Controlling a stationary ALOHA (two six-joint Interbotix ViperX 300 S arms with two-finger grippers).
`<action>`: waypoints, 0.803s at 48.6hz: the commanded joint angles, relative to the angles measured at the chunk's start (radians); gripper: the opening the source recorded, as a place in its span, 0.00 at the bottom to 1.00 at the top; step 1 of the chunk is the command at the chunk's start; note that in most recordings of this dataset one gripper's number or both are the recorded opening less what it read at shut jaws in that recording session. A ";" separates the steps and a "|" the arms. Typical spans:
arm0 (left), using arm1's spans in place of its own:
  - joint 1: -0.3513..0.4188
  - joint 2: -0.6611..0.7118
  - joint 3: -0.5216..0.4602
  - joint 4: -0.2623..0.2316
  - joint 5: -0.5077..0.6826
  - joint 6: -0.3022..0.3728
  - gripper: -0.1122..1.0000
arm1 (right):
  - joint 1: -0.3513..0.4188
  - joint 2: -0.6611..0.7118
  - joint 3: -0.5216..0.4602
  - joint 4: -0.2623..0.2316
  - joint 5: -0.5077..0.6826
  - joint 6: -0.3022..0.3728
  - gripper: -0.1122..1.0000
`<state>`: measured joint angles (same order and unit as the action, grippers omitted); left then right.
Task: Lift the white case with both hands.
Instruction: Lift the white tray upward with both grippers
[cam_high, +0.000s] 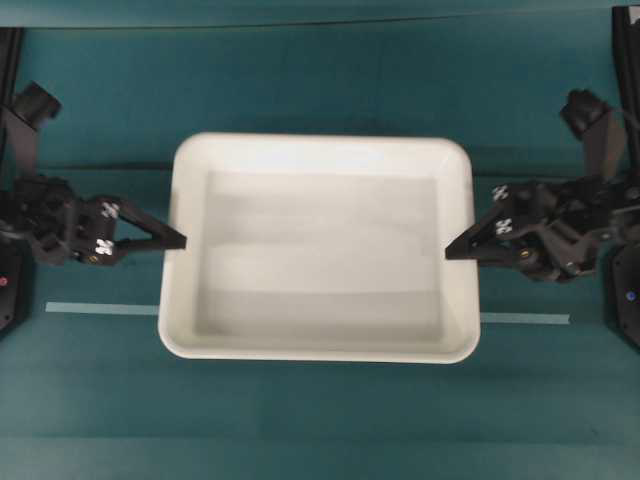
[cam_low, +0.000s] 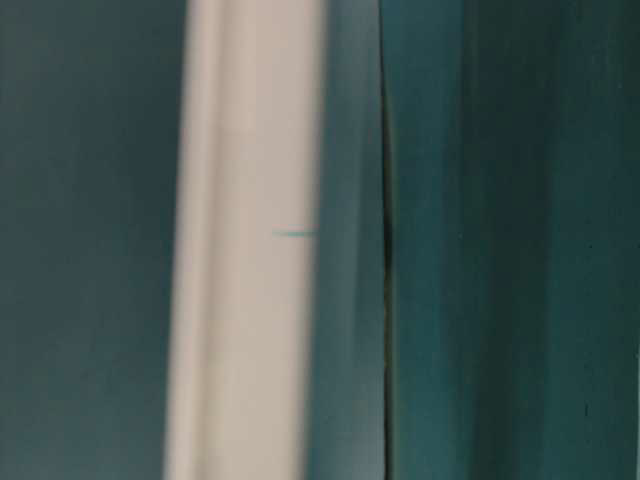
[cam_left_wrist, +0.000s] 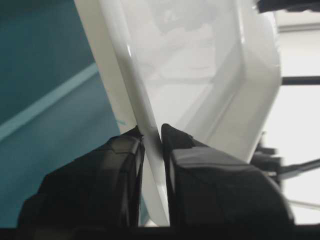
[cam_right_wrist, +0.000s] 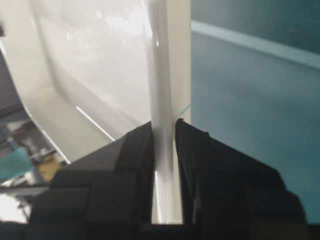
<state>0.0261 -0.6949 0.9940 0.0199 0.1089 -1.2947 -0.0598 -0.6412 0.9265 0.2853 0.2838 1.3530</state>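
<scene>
The white case (cam_high: 320, 250), a wide shallow tray with rounded corners, is held up in the air over the middle of the teal table in the overhead view. My left gripper (cam_high: 178, 240) pinches the case's left rim, and the left wrist view shows that rim (cam_left_wrist: 150, 145) squeezed between the two black fingers. My right gripper (cam_high: 452, 250) clamps the right rim; in the right wrist view the rim (cam_right_wrist: 162, 100) runs straight down between its jaws. Both hands are shut on the case. The table-level view shows only a blurred white band of the case (cam_low: 250, 240).
A thin pale tape line (cam_high: 100, 309) crosses the teal table under the case and reappears on the right (cam_high: 525, 319). Black arm bases stand at the far left (cam_high: 12, 290) and far right (cam_high: 625, 300) edges.
</scene>
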 joint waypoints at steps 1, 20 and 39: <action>-0.005 -0.006 -0.058 0.002 0.063 -0.005 0.19 | -0.008 -0.012 -0.054 -0.002 0.009 0.005 0.21; -0.029 -0.011 -0.219 0.003 0.218 -0.021 0.19 | -0.008 -0.035 -0.187 0.003 0.120 0.023 0.21; -0.055 0.008 -0.385 0.002 0.373 -0.055 0.19 | -0.008 -0.035 -0.357 0.003 0.252 0.078 0.21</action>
<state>-0.0153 -0.7240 0.6811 0.0199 0.4709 -1.3530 -0.0598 -0.6934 0.6504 0.2838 0.5430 1.4220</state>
